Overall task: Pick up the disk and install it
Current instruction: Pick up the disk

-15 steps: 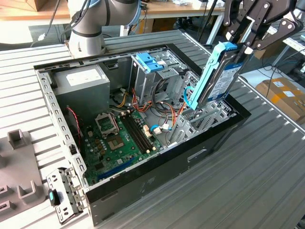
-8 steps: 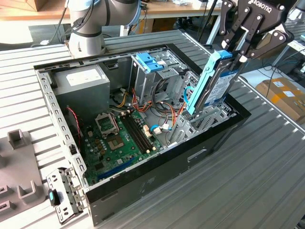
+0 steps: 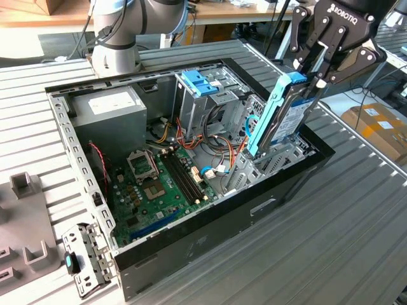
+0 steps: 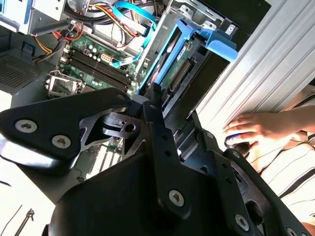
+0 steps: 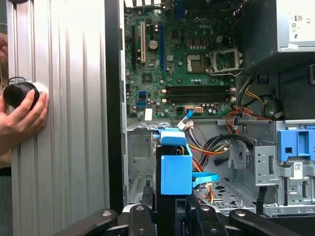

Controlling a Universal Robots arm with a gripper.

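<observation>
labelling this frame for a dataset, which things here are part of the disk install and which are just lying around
Job:
the disk, tilted
the gripper, shut on its top end
the open computer case, with the disk's lower end inside

Lying about:
metal bracket
grey moulded fixture
cardboard box
a person's hand

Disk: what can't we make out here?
1. Exterior view: disk in the gripper; its lower end is lost among cables, so seating is unclear.
2. Both wrist views: gripper body covers the disk's near end.
3. First wrist view: hand cut by the picture edge; the dark round thing it grips is unidentifiable.
</observation>
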